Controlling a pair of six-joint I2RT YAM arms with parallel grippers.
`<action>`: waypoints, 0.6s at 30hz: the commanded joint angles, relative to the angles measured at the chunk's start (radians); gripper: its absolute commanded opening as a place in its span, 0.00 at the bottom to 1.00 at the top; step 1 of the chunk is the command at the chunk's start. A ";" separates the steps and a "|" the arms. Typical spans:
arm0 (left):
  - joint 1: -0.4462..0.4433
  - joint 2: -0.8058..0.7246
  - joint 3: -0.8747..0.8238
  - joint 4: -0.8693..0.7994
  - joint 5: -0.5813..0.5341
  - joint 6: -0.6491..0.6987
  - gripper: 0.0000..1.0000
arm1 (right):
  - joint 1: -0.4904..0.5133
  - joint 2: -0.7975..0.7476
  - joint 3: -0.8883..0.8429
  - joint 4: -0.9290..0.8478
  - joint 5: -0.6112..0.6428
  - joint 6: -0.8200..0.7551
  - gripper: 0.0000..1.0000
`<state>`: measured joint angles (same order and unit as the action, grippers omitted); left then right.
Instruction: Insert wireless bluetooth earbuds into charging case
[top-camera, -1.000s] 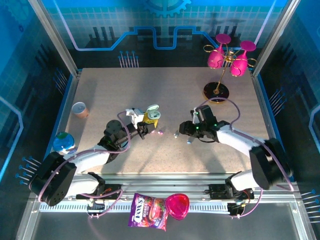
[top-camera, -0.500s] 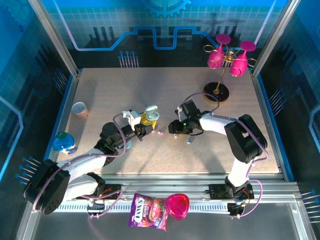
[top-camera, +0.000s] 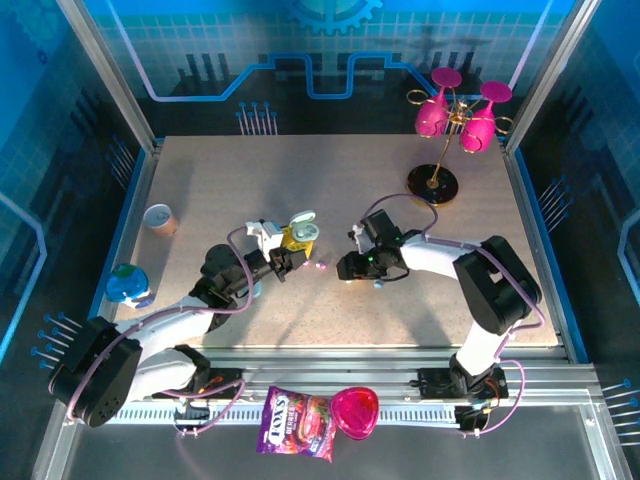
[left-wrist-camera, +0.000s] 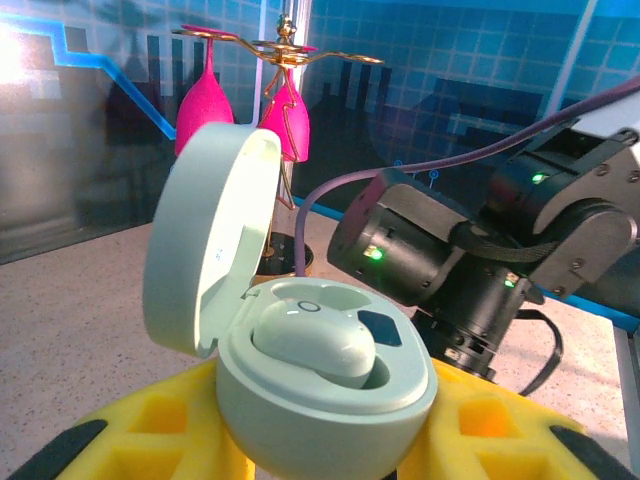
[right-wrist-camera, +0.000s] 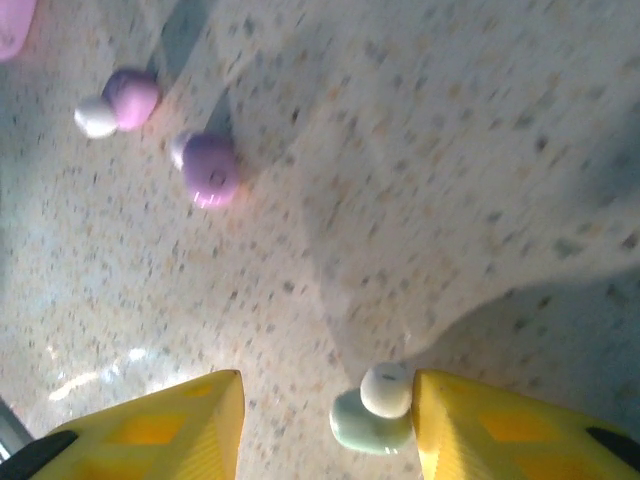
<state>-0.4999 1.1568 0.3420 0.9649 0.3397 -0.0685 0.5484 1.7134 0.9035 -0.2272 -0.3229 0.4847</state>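
Gripping the charging case (left-wrist-camera: 325, 405) clear of the table (top-camera: 230, 180), the left gripper (top-camera: 287, 254) has its yellow fingers (left-wrist-camera: 150, 440) closed against either side of the pale mint shell. The case stands upright with its lid (left-wrist-camera: 205, 240) swung open and tipped back, and a seated earbud (left-wrist-camera: 315, 340) of the same mint colour rests in the body, a dark recess just beside it. Behind the case, in the left wrist view, sits the black wrist of the right arm (left-wrist-camera: 430, 260) with small green lights, and farther back a gold stand (left-wrist-camera: 280, 90) hung with pink wine glasses. The right gripper (right-wrist-camera: 325, 392) is low over the speckled tabletop with its fingers spread wide and nothing held between them. A loose mint earbud (right-wrist-camera: 375, 418) lies on the table in that gap (whitish round tip showing), hard up beside one finger, though whether they touch I cannot tell. Two purple earbuds (right-wrist-camera: 208, 165) lie farther out, near each other but apart, well beyond the fingertips. From above they are small specks on the table between the two grippers. A small cup (top-camera: 158, 217) stands near the table's left edge, and a snack bag (top-camera: 295, 425) lies by a pink heart-shaped piece (top-camera: 354, 412) on the rail in front of the arm bases.
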 joint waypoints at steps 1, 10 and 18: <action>0.002 0.006 0.006 0.037 0.032 0.015 0.23 | 0.025 -0.053 -0.014 -0.031 -0.022 -0.003 0.47; 0.001 -0.015 0.002 0.043 0.031 0.012 0.23 | 0.042 -0.159 0.039 -0.197 0.164 -0.215 0.55; 0.038 -0.205 0.006 -0.160 -0.066 0.016 0.23 | 0.204 -0.141 0.108 -0.324 0.354 -0.817 0.54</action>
<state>-0.4828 1.0183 0.3420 0.8825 0.3176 -0.0689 0.6991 1.5742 0.9955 -0.4759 -0.0792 -0.0402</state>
